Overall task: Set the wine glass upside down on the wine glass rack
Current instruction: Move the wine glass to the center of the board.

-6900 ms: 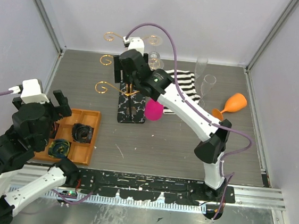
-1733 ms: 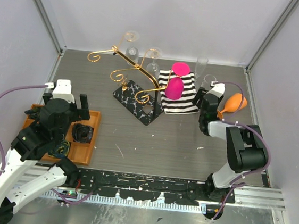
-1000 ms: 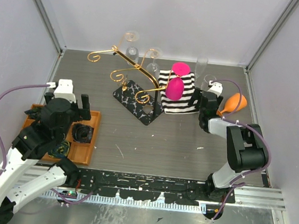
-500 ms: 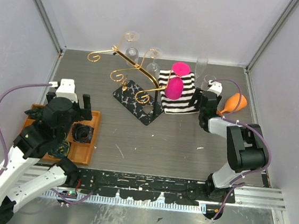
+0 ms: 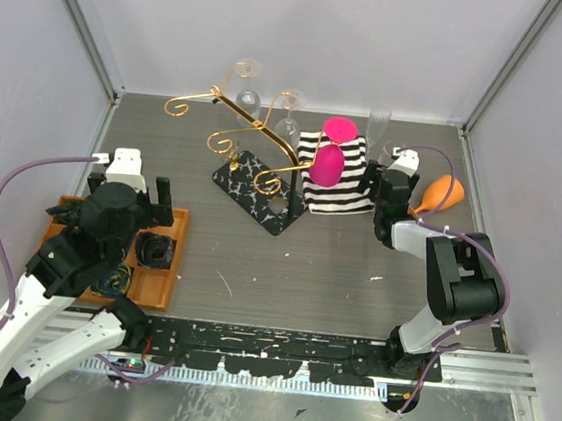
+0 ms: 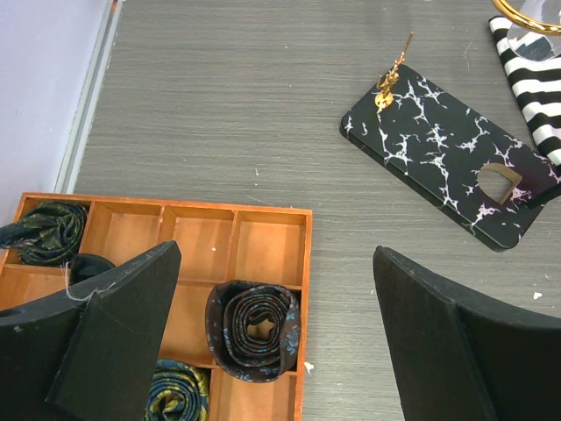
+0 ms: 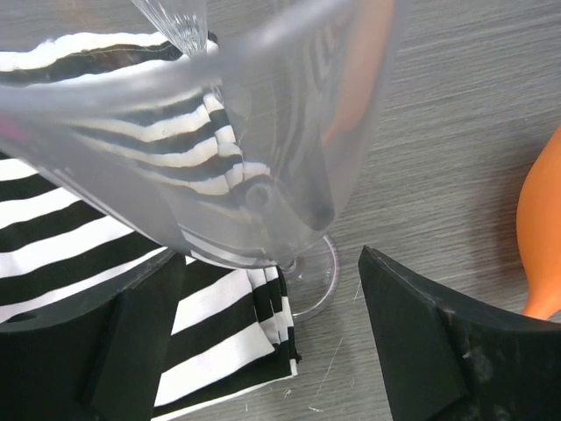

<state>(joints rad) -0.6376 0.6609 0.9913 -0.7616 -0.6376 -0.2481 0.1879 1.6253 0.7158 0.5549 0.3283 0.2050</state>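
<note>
Nearly seven seconds back the right arm had been stretched over the wine glass rack (image 5: 256, 190) with a pink glass (image 5: 328, 163) in its grip. By now that arm had folded away to the right side. The pink glass hung upside down from a gold hook above the striped cloth (image 5: 348, 192), and the rack's marbled base sat turned on a diagonal. Against half a second ago, almost nothing had shifted; the right wrist had nudged a touch farther from the bases.

The right gripper (image 7: 270, 263) had its fingers spread wide with the clear wine glass (image 7: 263, 175) upright between them. Its foot rested on the table (image 7: 456, 105) at the cloth's edge, well apart from the rack. Whether either finger touched the bowl could not be made out. The orange glass (image 7: 543, 228) was cut off at the right border.

The left gripper (image 6: 276, 254) hung over the tray (image 6: 202, 241) of rolled ties (image 6: 252, 317), fingers apart and empty.

From above, the right wrist hid most of the clear glass. What else hung on the gold hooks stayed unclear.
</note>
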